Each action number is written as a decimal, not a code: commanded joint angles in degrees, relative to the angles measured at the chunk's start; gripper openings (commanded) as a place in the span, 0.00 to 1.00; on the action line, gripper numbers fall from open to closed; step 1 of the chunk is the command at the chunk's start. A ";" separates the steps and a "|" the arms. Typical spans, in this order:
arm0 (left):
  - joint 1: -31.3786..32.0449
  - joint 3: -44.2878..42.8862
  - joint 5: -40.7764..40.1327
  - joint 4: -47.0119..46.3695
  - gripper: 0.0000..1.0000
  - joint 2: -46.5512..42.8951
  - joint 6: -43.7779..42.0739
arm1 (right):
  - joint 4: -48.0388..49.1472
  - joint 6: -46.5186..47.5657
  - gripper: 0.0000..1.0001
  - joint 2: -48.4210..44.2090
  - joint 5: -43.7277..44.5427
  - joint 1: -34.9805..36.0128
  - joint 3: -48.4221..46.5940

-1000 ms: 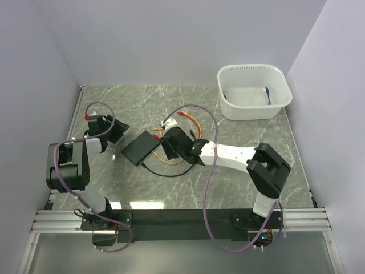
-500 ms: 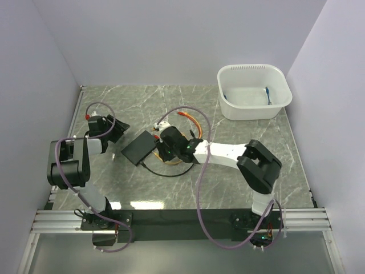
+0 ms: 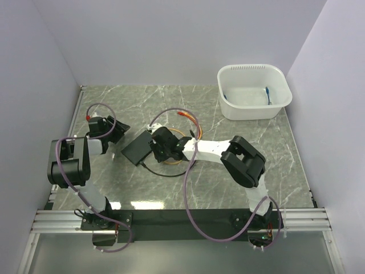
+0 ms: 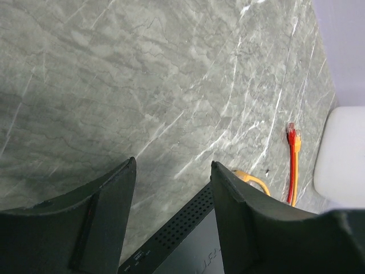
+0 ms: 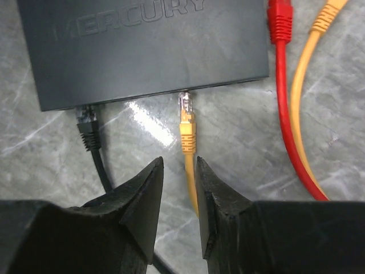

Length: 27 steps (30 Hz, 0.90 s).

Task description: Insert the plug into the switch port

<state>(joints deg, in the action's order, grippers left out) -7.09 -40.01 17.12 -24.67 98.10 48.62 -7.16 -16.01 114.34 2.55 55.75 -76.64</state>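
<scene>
The switch is a flat black box (image 3: 136,148) marked MERCURY (image 5: 142,45). A black cable (image 5: 88,134) sits in its near edge. The yellow plug (image 5: 186,123) lies on the table with its clear tip touching that port edge. My right gripper (image 5: 179,171) (image 3: 156,144) is just behind the plug, jaws narrowly apart. The yellow cable runs between the fingertips and passes under the right one, with no clear contact. My left gripper (image 4: 173,165) (image 3: 117,130) is open and empty beside the switch, to its left.
A red cable (image 5: 280,34) and an orange cable (image 5: 319,34) lie right of the plug, curving past the switch's right side. A white tub (image 3: 254,91) with a blue cable stands at the back right. Walls enclose the table on three sides.
My right arm has stretched left, bringing its gripper up to the switch's right edge. The left arm has barely moved.
</scene>
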 commanded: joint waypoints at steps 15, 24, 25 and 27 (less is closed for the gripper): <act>-0.03 1.95 2.12 -5.30 0.59 -2.74 -0.72 | -3.04 0.19 0.36 5.27 6.77 1.29 -6.15; 1.03 2.57 2.91 -6.27 0.58 -5.29 -1.51 | -2.86 0.28 0.18 6.51 6.77 1.29 -6.86; 1.03 2.65 3.09 -6.18 0.58 -5.73 -1.69 | -2.51 0.28 0.16 6.33 6.77 1.29 -6.59; 1.03 2.83 3.62 -6.18 0.58 -7.22 -1.77 | -1.99 0.19 0.11 5.63 6.86 1.21 -5.63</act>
<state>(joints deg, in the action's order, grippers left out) -6.31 -37.65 19.18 -28.08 94.45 48.62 -10.31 -15.57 119.90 8.45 56.75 -81.56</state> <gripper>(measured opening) 0.582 0.144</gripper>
